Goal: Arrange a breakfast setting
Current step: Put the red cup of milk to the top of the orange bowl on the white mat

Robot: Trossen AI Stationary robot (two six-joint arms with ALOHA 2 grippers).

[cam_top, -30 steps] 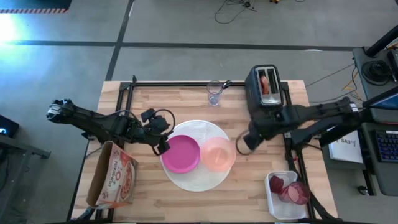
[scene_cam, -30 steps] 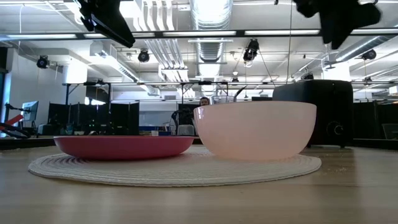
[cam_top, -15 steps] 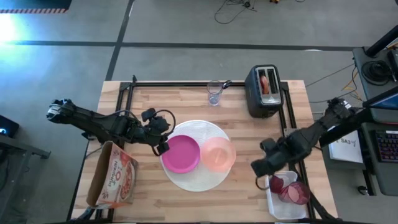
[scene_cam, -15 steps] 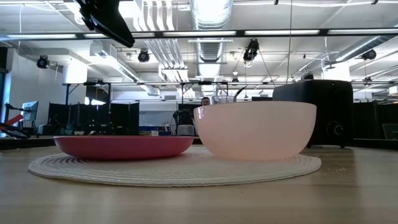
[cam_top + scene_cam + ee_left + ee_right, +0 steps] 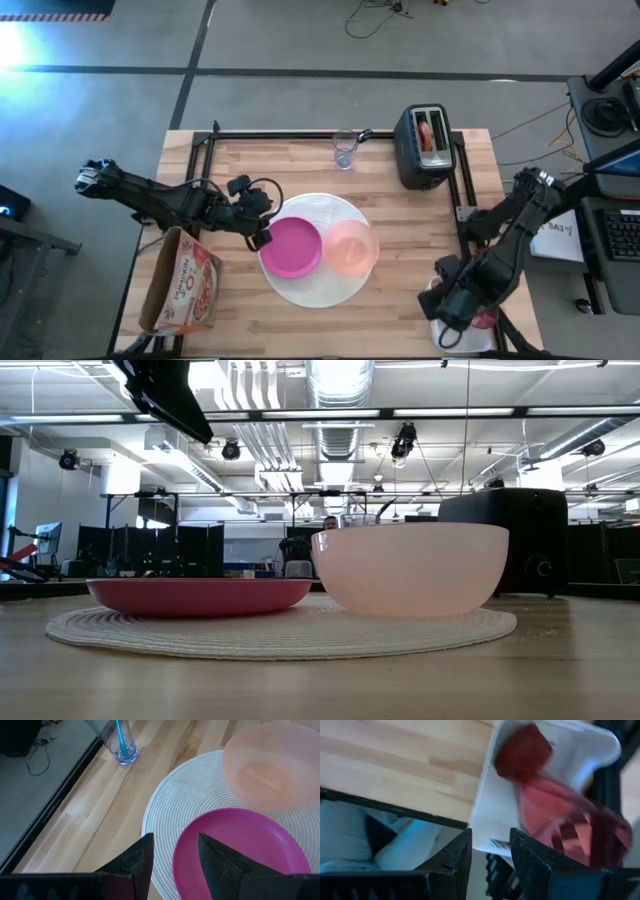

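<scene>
Magenta plate [image 5: 291,246] and peach bowl [image 5: 350,247] set on white placemat [image 5: 313,285], desk centre. Left hand [image 5: 262,238] spread, empty, beside magenta plate. Right hand [image 5: 490,851] spread above dark-red and pink cups in white tray [image 5: 490,822]. Cups, glass [image 5: 345,152] unplaced.

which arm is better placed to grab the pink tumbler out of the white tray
Right. The right gripper hangs directly over the white tray holding the pink tumbler; the left gripper sits by the magenta plate.
</scene>
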